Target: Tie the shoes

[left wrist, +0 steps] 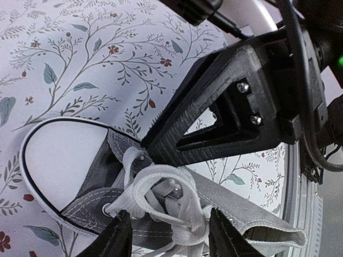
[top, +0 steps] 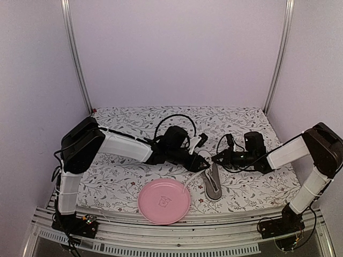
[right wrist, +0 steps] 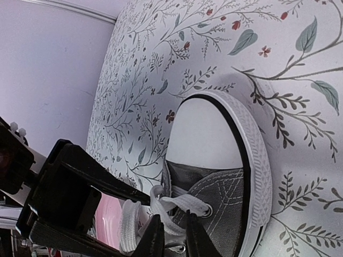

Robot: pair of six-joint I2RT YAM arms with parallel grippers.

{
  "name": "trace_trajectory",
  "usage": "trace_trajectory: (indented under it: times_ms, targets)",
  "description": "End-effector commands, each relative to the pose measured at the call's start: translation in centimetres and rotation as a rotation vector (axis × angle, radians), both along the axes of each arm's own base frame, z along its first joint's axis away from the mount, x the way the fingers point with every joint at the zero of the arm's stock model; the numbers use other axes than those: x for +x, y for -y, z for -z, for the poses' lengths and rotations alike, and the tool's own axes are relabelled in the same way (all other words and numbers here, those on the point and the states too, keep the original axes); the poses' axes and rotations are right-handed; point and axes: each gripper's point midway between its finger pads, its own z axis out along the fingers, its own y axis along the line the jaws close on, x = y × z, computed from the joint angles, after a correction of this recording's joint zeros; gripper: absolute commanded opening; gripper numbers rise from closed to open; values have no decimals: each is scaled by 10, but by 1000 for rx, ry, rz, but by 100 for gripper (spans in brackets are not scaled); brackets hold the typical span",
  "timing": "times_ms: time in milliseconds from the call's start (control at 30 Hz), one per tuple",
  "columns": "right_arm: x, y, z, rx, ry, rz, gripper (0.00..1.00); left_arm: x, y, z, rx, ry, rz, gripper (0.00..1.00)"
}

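The sneaker (top: 213, 183) is located near the front edge of the table (top: 134, 120), at 5 o'clock from the table centre. The pink plate (top: 150, 204) is set just beside it at 8 o'clock, close to the same edge. Open surface is available toward 12 o'clock, up to the back wall (top: 177, 53).

The jaws of the left gripper (left wrist: 169, 214) are held about half open, straddling the bunched laces (left wrist: 161, 187) without a visible clamp. The jaws of the right gripper (right wrist: 173, 218) are drawn to a narrow gap, and are still closing.

A small mark (top: 165, 202) is printed at the plate centre; it cannot be read.
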Motion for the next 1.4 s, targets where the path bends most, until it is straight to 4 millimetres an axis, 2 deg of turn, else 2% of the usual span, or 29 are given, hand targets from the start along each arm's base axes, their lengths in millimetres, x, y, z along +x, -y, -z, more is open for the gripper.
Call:
trace_trajectory:
  times_ms: [0, 33, 100, 267, 367, 467, 633, 900, 967, 1033, 1167, 1233, 1367]
  targets:
    - [2, -1, -4, 21, 12, 4, 9, 4, 4, -1, -9, 22, -15, 48]
    - [2, 0, -4, 20, 10, 10, 7, 6, 4, -3, -11, 26, -28, 49]
    - [2, 4, -1, 10, 3, 36, 3, 10, 0, -5, -14, 33, -59, 57]
    - [1, 22, 2, -23, 5, 123, 2, 19, -16, -30, -69, 54, -147, 73]
    - [-1, 38, 6, -43, -6, 177, 2, 22, -30, -40, -98, 49, -205, 79]
    - [-5, 47, 11, -62, -18, 201, 2, 22, -40, -44, -130, 8, -245, 80]
    - [-12, 61, 24, -110, -41, 242, 2, 18, -50, -34, -181, -96, -289, 79]
    - [-24, 83, 39, -157, -93, 317, 3, 8, -41, -22, -251, -196, -250, 65]
    - [-25, 83, 36, -159, -83, 306, 10, 8, -39, -19, -265, -208, -245, 65]
    - [-23, 84, 29, -160, -57, 311, 32, 9, -35, -15, -265, -220, -240, 62]
    - [-19, 86, 7, -149, 23, 319, 68, 14, -32, -1, -238, -256, -265, 51]
    - [-18, 78, -10, -113, 82, 279, 76, 16, -32, 3, -239, -278, -280, 47]
    - [-17, 54, -36, -72, 171, 183, 85, 18, -32, 9, -236, -307, -307, 48]
